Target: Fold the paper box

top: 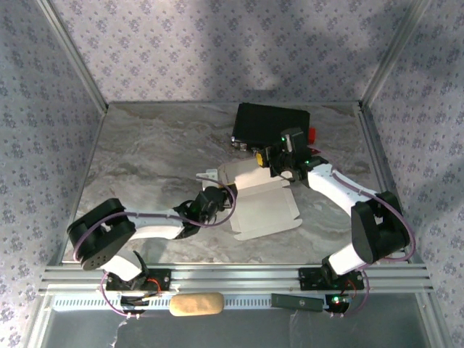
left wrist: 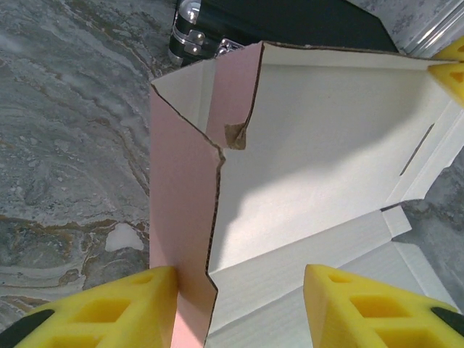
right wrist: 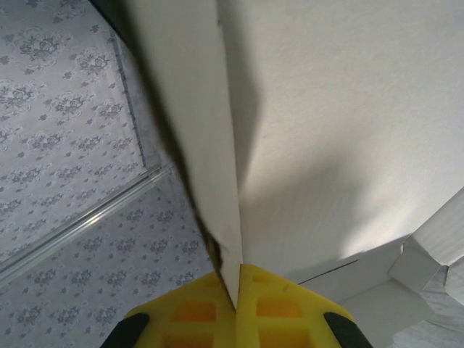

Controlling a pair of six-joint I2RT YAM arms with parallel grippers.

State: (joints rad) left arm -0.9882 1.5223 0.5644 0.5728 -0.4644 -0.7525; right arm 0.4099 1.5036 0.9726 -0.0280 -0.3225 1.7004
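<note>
My left arm lies low across the table [top: 145, 159], reaching right; my left gripper [left wrist: 239, 274] stands with fingers apart, the pink side wall of the paper box [left wrist: 312, 145] between them. The box sits mid-table. My right arm bends in from the right, right gripper [right wrist: 237, 279] pinched on its raised flap, near the black case [top: 272, 123].

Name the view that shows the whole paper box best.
Top external: the paper box shows nearly whole, partly folded. Left wrist gives its pale inside and a pink wall; right wrist, a wall edge pinched in the right gripper.
</note>
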